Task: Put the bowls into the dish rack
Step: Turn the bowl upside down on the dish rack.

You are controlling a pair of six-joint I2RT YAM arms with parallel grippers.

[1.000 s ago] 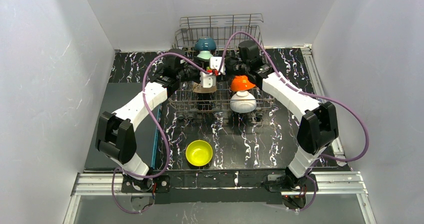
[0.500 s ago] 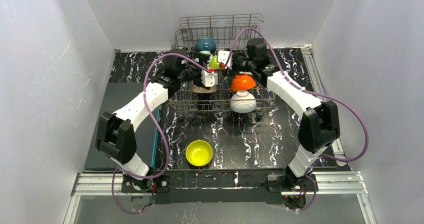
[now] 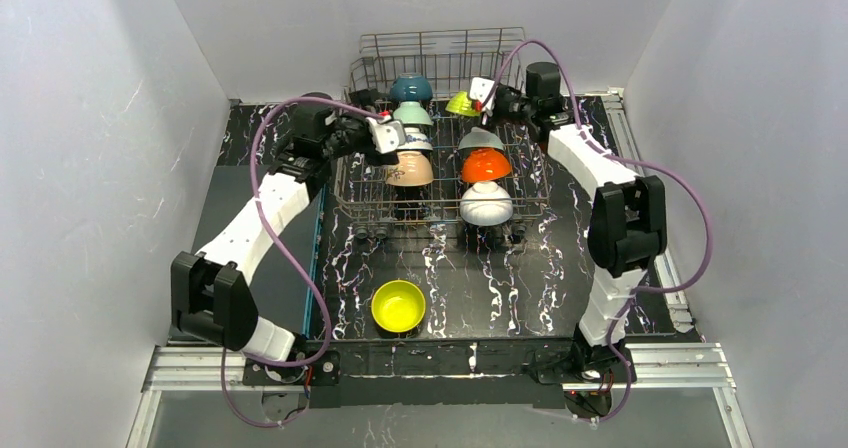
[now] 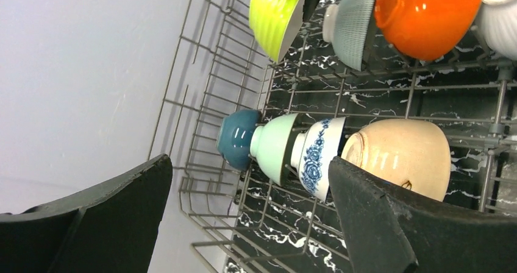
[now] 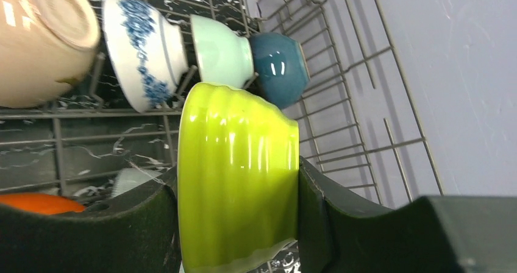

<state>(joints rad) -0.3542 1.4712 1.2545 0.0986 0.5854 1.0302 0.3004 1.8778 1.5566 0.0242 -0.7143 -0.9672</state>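
Observation:
The dish rack [image 3: 440, 40] stands at the back of the table. Its left row holds a teal bowl [image 3: 410, 88], a mint bowl [image 3: 412, 114], a blue-patterned white bowl [image 3: 416, 141] and a tan bowl [image 3: 409, 170]. The right row holds grey [image 3: 481, 139], orange [image 3: 485, 165] and white [image 3: 486, 204] bowls. My right gripper [image 3: 478, 96] is shut on a yellow-green bowl [image 5: 238, 157], tilted on edge over the rack's back right. My left gripper [image 4: 247, 169] stands open and empty at the rack's left side, beside the patterned bowl [image 4: 317, 157]. A second yellow-green bowl [image 3: 398, 306] sits upright on the table.
The black marbled table top [image 3: 520, 288] stretches in front of the rack. White walls close in on the left, back and right. The rack's tall back wire wall [image 5: 366, 72] rises just behind the held bowl. A dark grey mat [image 3: 215, 238] lies at left.
My left gripper opened, let go of the yellow-green bowl and drew back to the left. My right gripper carried the yellow-green bowl toward the rack's back right.

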